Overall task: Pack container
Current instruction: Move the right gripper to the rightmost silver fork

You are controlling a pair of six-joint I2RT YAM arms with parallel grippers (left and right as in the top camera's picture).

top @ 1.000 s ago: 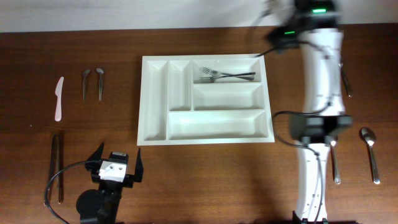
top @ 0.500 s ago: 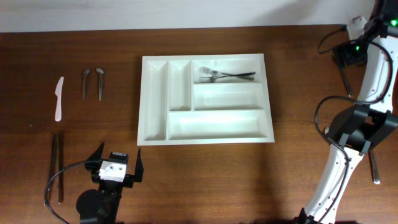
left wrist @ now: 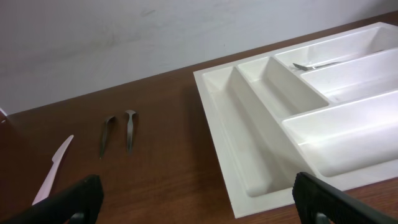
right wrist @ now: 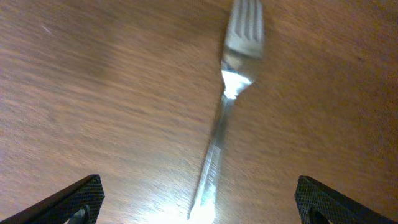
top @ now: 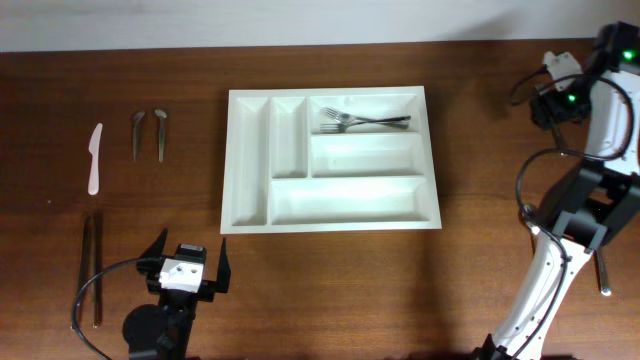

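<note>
Looking down on a white cutlery tray lying flat in the middle of the wooden table, well apart from both sets of fingers. Left gripper off the tray's near-left corner, fingers spread wide, nothing between them, just bare wood from there to the rim. Right gripper well out past the tray's far-right corner, fingers wide apart too and pinching nothing, hanging over a metal fork that lies on the wood with its handle running toward the gap between the fingertips. Pretty blurry there, so can't say how close. Already in the tray's top long compartment: two forks crossed over each other. Other four compartments show only white plastic. Out left of the tray: two small spoons side by side, a white plastic knife further out, and a pair of dark sticks nearer the left arm. Nothing blocking either path to the tray. Only the right wrist view shows that loose fork properly, since the arm covers it from overhead. Left wrist view catches just one fork tip in the tray.
</note>
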